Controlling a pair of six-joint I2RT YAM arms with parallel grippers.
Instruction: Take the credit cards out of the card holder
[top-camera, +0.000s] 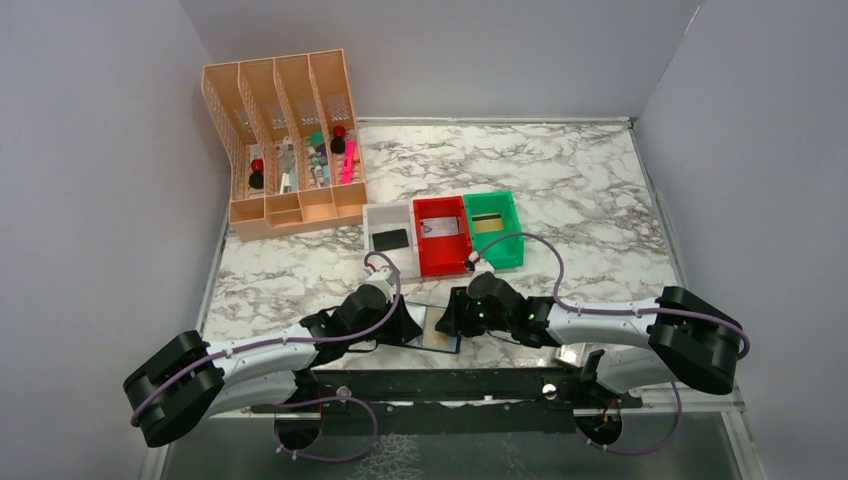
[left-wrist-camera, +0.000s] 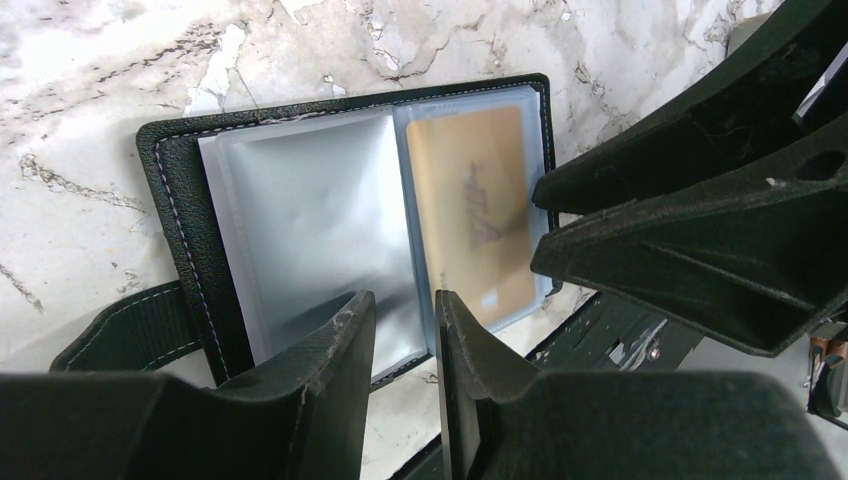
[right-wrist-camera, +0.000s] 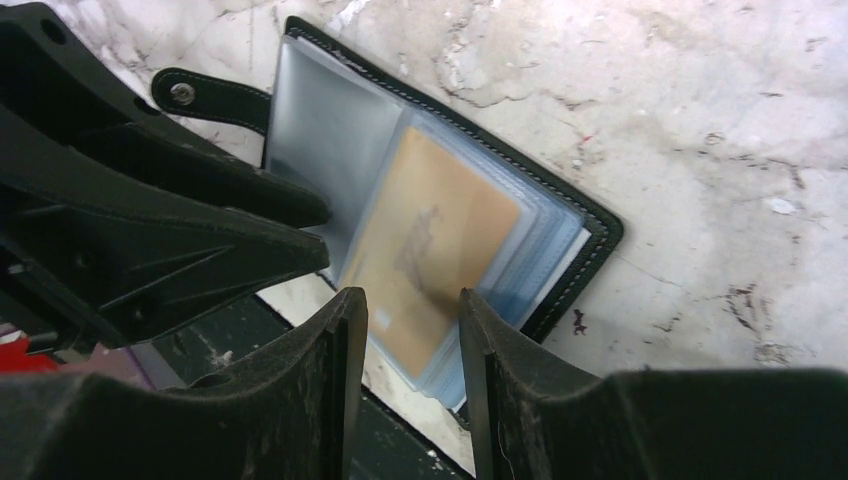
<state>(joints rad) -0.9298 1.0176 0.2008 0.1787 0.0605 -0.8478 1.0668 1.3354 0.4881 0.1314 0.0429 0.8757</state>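
The card holder (top-camera: 437, 330) lies open on the marble near the table's front edge, between my two grippers. Its left see-through pocket (left-wrist-camera: 310, 220) looks empty. A yellowish-gold credit card (left-wrist-camera: 470, 210) sits in the right pocket, and it also shows in the right wrist view as the gold card (right-wrist-camera: 430, 240). My left gripper (left-wrist-camera: 405, 330) hovers open over the holder's near edge at the fold, nothing between its fingers. My right gripper (right-wrist-camera: 405, 330) stands open over the near end of the gold card's pocket. Three trays hold a black card (top-camera: 389, 239), a whitish card (top-camera: 442, 227) and a gold card (top-camera: 487, 223).
The white tray (top-camera: 376, 215), red tray (top-camera: 421, 250) and green tray (top-camera: 512, 235) stand side by side mid-table. A peach desk organizer (top-camera: 290, 140) with pens fills the back left. Grey walls close in on three sides. The holder's strap (right-wrist-camera: 205, 97) with a snap sticks out on the left.
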